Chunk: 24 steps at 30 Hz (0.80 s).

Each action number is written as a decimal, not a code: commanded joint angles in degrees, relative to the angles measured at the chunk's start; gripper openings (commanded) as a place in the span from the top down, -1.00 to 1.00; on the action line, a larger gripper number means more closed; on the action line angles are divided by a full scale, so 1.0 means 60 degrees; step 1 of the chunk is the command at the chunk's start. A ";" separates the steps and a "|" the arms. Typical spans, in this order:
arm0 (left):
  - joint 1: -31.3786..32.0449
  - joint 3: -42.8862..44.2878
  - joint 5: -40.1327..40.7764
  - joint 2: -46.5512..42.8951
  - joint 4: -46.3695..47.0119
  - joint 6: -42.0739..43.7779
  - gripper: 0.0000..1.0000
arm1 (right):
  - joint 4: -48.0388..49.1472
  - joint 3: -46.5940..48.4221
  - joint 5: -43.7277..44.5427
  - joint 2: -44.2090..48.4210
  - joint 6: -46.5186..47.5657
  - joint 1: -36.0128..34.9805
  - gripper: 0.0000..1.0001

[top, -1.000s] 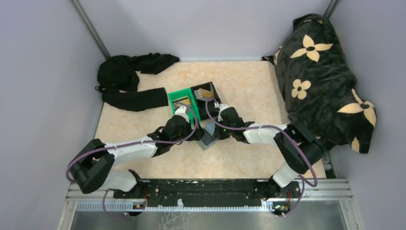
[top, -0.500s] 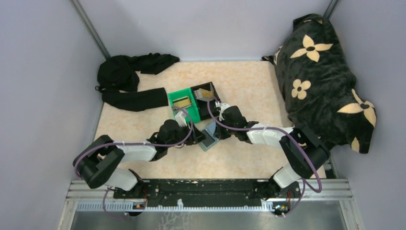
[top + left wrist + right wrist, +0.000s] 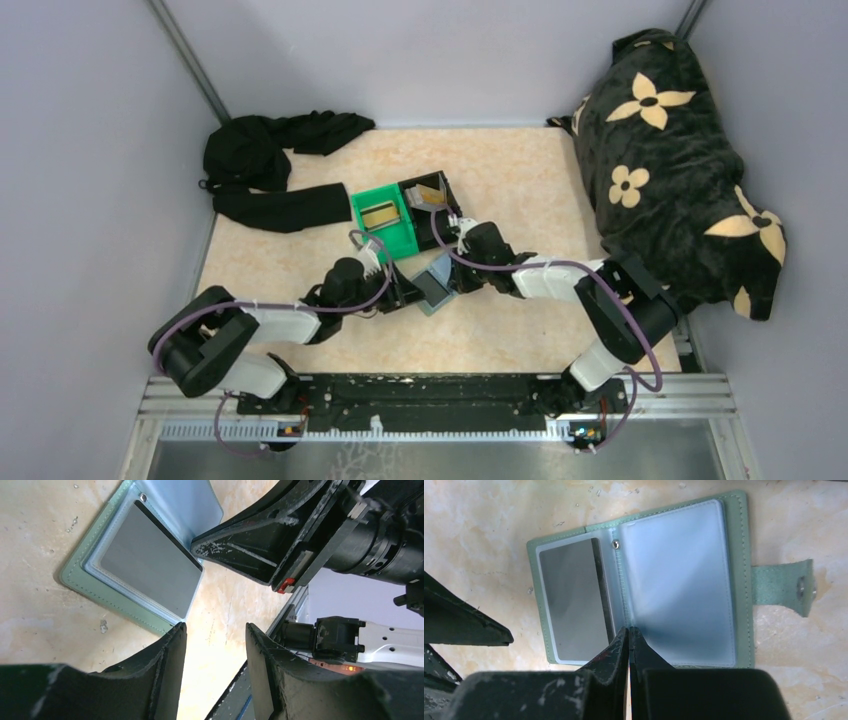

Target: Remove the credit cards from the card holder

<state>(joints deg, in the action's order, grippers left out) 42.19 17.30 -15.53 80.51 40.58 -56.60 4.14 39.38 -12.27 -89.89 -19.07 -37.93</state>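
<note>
**benchrat:** So what just changed? A second ago your left gripper (image 3: 215, 630) was just in front of the green plastic bin (image 3: 385, 228) with its fingers spread wide, no?

**yam_fan:** Yep. Since then you've pulled it back a little toward the near side. It now sits low over the tan marbled tabletop (image 3: 520, 180), just left of the soft grey-green bi-fold card holder (image 3: 742, 580). The fingers have narrowed to roughly half open, with nothing between them but bare table. A flat tan-gold card (image 3: 378, 213) lies in that green bin, so I'd guess that drop-off is done.

**benchrat:** And the wallet?

**yam_fan:** It's lying open and flat mid-table, just near-right of the bins. Your right gripper (image 3: 629, 632) is fully closed and holds nothing. Its tips look pressed onto the centre fold, pinning the wallet down. The clear sleeve on the left arm's side holds a thin grey card with a dark stripe (image 3: 571, 600), and the other sleeve looks empty. So I reckon you're one card from finished. Catch that card's edge with the left fingers and slide it out while the right keeps the wallet down.
</note>
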 commanded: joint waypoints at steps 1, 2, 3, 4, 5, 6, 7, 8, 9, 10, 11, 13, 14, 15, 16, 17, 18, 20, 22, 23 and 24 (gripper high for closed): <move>-0.0225 -0.0214 -0.0429 0.0071 0.0821 -0.0396 -0.06 | 0.0326 -0.0172 -0.0080 0.0315 0.0003 -0.0318 1.00; -0.0276 -0.0261 -0.0492 0.0211 0.1042 -0.0469 -0.06 | 0.0341 -0.0163 -0.0157 0.0356 -0.0057 -0.0400 1.00; -0.0343 -0.0316 -0.0569 0.0295 0.1271 -0.0532 -0.06 | 0.0369 -0.0143 -0.0165 0.0398 -0.0092 -0.0495 1.00; -0.0408 -0.0363 -0.0639 0.0372 0.1454 -0.0587 -0.05 | 0.0402 -0.0115 -0.0174 0.0425 -0.0144 -0.0571 1.00; -0.0448 -0.0377 -0.0677 0.0425 0.1583 -0.0618 -0.05 | 0.0439 -0.0086 -0.0219 0.0436 -0.0190 -0.0630 1.00; -0.0475 -0.0385 -0.0682 0.0456 0.1605 -0.0621 -0.05 | 0.0471 -0.0044 -0.0283 0.0435 -0.0255 -0.0668 1.00; -0.0494 -0.0392 -0.0682 0.0465 0.1607 -0.0615 -0.05 | 0.0499 -0.0007 -0.0333 0.0433 -0.0310 -0.0709 1.00; -0.0510 -0.0404 -0.0686 0.0437 0.1593 -0.0575 -0.05 | 0.0561 0.0006 -0.0332 0.0435 -0.0332 -0.0749 1.00; -0.0513 -0.0415 -0.0656 0.0377 0.1518 -0.0528 -0.04 | 0.0519 0.0045 -0.0273 0.0435 -0.0337 -0.0767 1.00; -0.0514 -0.0421 -0.0606 0.0305 0.1402 -0.0467 -0.04 | 0.0450 0.0075 -0.0163 0.0437 -0.0326 -0.0769 1.00; -0.0521 -0.0422 -0.0508 0.0197 0.1232 -0.0409 -0.04 | 0.0371 0.0106 -0.0016 0.0454 -0.0319 -0.0768 1.00; -0.0563 -0.0433 -0.0277 -0.0013 0.0920 -0.0267 -0.03 | 0.0325 0.0128 0.0166 0.0552 -0.0301 -0.0747 1.00; -0.0610 -0.0449 -0.0218 -0.0095 0.0855 -0.0191 -0.03 | 0.0316 0.0151 0.0157 0.0615 -0.0294 -0.0738 1.00; -0.0706 -0.0452 -0.0211 -0.0139 0.0810 -0.0138 -0.03 | 0.0338 0.0171 0.0105 0.0676 -0.0308 -0.0705 1.00; -0.0792 -0.0464 -0.0208 -0.0138 0.0818 -0.0082 -0.02 | 0.0392 0.0182 0.0036 0.0755 -0.0339 -0.0675 1.00; -0.0880 -0.0466 -0.0211 -0.0107 0.0841 -0.0051 -0.01 | 0.0445 0.0213 -0.0028 0.0812 -0.0396 -0.0635 1.00; -0.0981 -0.0485 -0.0239 -0.0028 0.0920 -0.0035 0.02 | 0.0558 0.0208 -0.0138 0.0856 -0.0458 -0.0566 1.00; -0.1174 -0.0508 -0.0336 0.0216 0.1226 -0.0072 0.13 | 0.0971 0.0103 -0.0494 0.0965 -0.0603 -0.0390 1.00; -0.1303 -0.0497 -0.0433 0.0559 0.1523 -0.0128 0.20 | 0.1337 0.0078 -0.0973 0.0923 -0.0734 -0.0135 1.00; -0.1330 -0.0476 -0.0477 0.0805 0.1718 -0.0148 0.24 | 0.1402 0.0118 -0.1143 0.0875 -0.0749 -0.0035 1.00; -0.1334 -0.0429 -0.0551 0.1014 0.1863 -0.0167 0.27 | 0.1432 0.0150 -0.1235 0.0811 -0.0749 0.0032 1.00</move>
<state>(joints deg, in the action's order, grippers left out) 34.94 15.03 -17.63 82.63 47.03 -58.22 7.18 38.96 -15.20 -86.28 -22.17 -39.77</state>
